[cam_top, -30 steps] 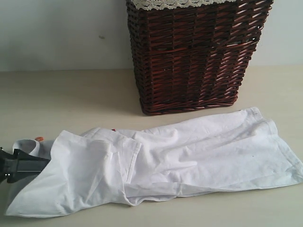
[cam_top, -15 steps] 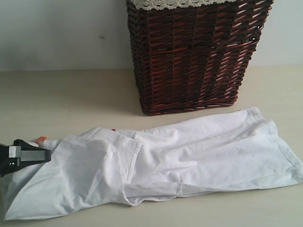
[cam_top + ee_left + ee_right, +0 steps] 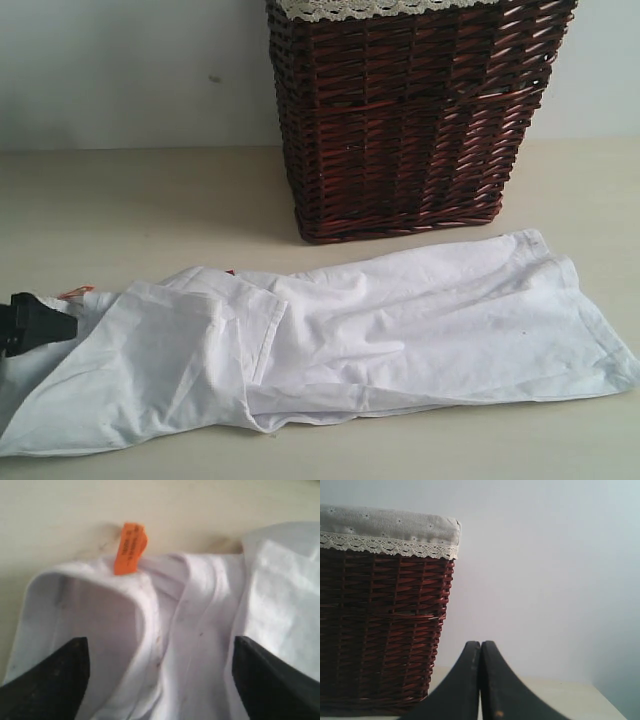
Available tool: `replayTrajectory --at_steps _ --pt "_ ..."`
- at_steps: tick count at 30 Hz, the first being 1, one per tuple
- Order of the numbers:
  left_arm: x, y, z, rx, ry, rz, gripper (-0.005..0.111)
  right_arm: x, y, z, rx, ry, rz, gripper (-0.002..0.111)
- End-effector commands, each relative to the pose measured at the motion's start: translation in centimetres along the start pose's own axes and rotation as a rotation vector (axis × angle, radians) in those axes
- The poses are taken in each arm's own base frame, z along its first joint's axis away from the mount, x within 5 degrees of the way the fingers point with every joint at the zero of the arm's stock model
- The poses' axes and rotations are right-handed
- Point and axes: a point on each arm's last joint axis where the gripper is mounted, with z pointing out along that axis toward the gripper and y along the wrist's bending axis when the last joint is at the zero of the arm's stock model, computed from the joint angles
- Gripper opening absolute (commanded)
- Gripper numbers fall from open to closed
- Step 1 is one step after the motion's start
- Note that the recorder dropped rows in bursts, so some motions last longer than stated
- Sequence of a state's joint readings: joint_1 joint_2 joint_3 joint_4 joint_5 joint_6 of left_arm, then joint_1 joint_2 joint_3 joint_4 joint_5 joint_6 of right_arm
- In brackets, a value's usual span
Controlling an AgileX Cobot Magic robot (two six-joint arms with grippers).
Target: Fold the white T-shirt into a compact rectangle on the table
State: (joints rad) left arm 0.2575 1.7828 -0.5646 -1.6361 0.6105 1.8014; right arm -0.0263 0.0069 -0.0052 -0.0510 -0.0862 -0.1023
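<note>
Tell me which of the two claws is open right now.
The left claw, its jaws spread wide on either side of the collar of the white T-shirt; the right claw is pressed shut.

Only non-task stuff here is basically the wicker basket (image 3: 400, 120), sitting at the far side, a bit right of centre. It's a dark reddish-brown weave, pretty glossy, with a thicker horizontal band running round about halfway up. The sides narrow slightly toward the base. Its top runs out of the exterior shot. There's a cloth liner (image 3: 370, 8) folded over the rim, pale greyish-beige with tiny eyelet dots and a scalloped lace edge hanging down over the weave. Behind it is a plain wall (image 3: 120, 70), pale bluish-white, with one small dark mark (image 3: 213, 78) left of the basket.
</note>
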Motion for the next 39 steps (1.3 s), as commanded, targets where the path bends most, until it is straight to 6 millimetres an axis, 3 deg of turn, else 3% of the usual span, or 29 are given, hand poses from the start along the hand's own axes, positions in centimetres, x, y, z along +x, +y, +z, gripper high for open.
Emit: replayTrajectory --at_steps 1,5,12,16,21,28,35,39 --pt "-2.5 -2.1 -1.4 0.164 -0.121 0.06 0.076 0.1 0.0 -0.1 0.006 -0.008 0.001 0.0" --pt "-4.1 -3.1 -2.6 0.209 -0.174 0.106 0.076 0.1 0.0 -0.1 0.006 -0.008 0.001 0.0" --pt "-3.7 -0.9 -3.3 -0.107 -0.062 0.238 0.076 0.1 0.0 -0.1 0.006 -0.008 0.001 0.0" --pt "-2.6 -0.8 -3.0 -0.078 0.049 0.254 0.076 0.1 0.0 -0.1 0.006 -0.008 0.001 0.0" --pt "-2.4 -0.7 -2.6 -0.064 0.058 0.177 0.076 0.1 0.0 -0.1 0.006 -0.008 0.001 0.0" --pt "-2.4 -0.3 -2.5 -0.095 0.058 0.131 0.094 0.1 0.0 -0.1 0.006 -0.008 0.001 0.0" --pt "-1.3 -0.7 -2.6 -0.041 0.177 0.158 0.095 0.1 0.0 -0.1 0.006 -0.008 0.001 0.0" --pt "-1.3 0.4 -2.4 -0.144 0.181 0.202 0.095 0.1 0.0 -0.1 0.006 -0.008 0.001 0.0"
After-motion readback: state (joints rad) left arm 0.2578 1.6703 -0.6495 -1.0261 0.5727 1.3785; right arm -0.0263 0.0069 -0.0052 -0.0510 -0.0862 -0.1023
